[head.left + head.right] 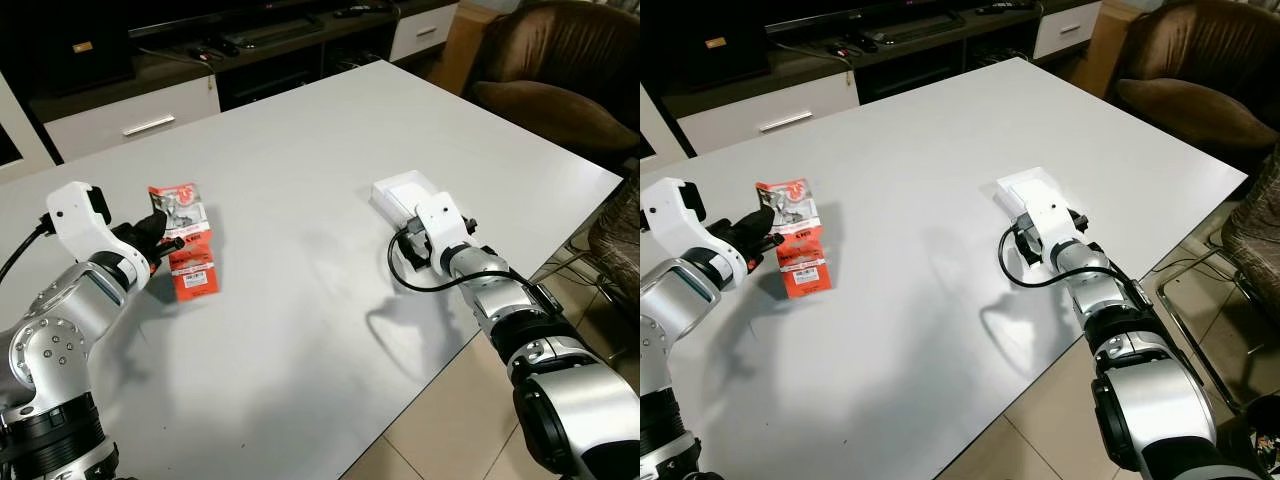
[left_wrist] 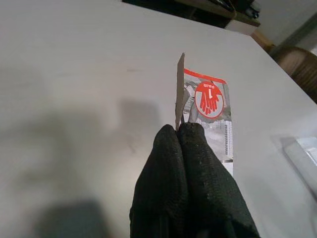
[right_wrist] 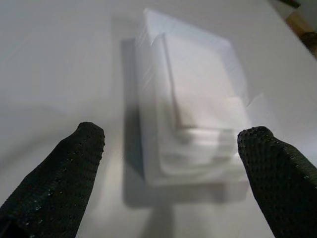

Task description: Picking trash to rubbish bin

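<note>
Silver arms are reaching out over the pale grey tabletop [image 1: 300,180] from either side of the head views. On the robot's left, the left gripper [image 1: 165,238] is pinching the edge of a flat red-and-white printed cardboard package [image 1: 185,250] with a red glove emblem on it; its jaws are pressed together on the card, and the package is tilting up off the tabletop near the robot's left edge. On the right, the right gripper [image 3: 173,148] is hovering just short of a shallow white rectangular plastic tray [image 3: 190,124], which is lying flat on the tabletop well apart from the red package; its jaws are spread wide, one black fingertip [image 3: 74,158] sitting to each side of the tray without touching it. Beyond the tabletop's far corner, a brown leather armchair [image 1: 560,80] is standing beside a dark low media cabinet with white drawers [image 1: 130,115].
</note>
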Motion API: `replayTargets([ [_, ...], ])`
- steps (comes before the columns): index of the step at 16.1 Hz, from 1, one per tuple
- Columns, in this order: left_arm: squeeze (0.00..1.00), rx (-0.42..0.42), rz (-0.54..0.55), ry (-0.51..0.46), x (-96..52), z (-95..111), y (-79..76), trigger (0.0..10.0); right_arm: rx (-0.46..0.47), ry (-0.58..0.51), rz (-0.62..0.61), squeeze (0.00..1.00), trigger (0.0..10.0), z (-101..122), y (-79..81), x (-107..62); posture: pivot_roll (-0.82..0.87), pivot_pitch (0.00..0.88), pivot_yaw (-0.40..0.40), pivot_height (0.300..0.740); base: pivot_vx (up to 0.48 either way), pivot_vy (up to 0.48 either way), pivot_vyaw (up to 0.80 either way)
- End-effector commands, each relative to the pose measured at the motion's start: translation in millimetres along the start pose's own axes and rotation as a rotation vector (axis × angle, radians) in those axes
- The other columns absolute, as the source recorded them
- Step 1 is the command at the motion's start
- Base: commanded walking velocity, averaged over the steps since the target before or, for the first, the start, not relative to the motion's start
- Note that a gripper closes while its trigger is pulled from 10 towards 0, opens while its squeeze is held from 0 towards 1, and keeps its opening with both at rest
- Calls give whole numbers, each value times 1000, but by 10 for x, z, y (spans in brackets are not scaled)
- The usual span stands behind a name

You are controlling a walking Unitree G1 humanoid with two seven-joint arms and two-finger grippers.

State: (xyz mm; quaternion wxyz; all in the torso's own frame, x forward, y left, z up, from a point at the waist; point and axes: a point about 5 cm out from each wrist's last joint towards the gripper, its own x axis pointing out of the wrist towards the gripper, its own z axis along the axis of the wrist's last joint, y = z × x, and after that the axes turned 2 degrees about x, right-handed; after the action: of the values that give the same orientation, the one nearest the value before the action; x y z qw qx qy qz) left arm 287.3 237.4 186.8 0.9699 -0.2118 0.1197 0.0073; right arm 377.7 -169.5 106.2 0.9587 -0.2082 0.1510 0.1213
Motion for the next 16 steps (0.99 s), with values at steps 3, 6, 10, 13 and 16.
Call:
replayTargets([
  [3, 0, 7, -13, 0, 3, 42, -54, 0, -22, 17, 80, 129, 10000, -1, 4, 2, 64, 36, -31, 740, 0, 0, 0],
  [6, 0, 11, -24, 4, 23, 36, -83, 0, -70, 21, 128, 0, 10000, 17, 37, 6, 57, 28, -32, 740, 0, 0, 0],
  [10, 0, 33, -54, 41, 71, -31, -118, 0, -89, 94, 180, 0, 0, -79, 46, -10, 43, 18, -25, 740, 0, 0, 0],
  [13, 0, 42, -71, 65, 68, -75, -138, 0, -118, 152, 218, 0, 0, -173, 37, -36, 40, 8, -27, 740, 0, 0, 0],
  [16, 0, 40, -79, 73, 66, -103, -141, 0, -121, 178, 240, 0, 0, -217, 42, -49, 41, 1, -32, 740, 0, 0, 0],
])
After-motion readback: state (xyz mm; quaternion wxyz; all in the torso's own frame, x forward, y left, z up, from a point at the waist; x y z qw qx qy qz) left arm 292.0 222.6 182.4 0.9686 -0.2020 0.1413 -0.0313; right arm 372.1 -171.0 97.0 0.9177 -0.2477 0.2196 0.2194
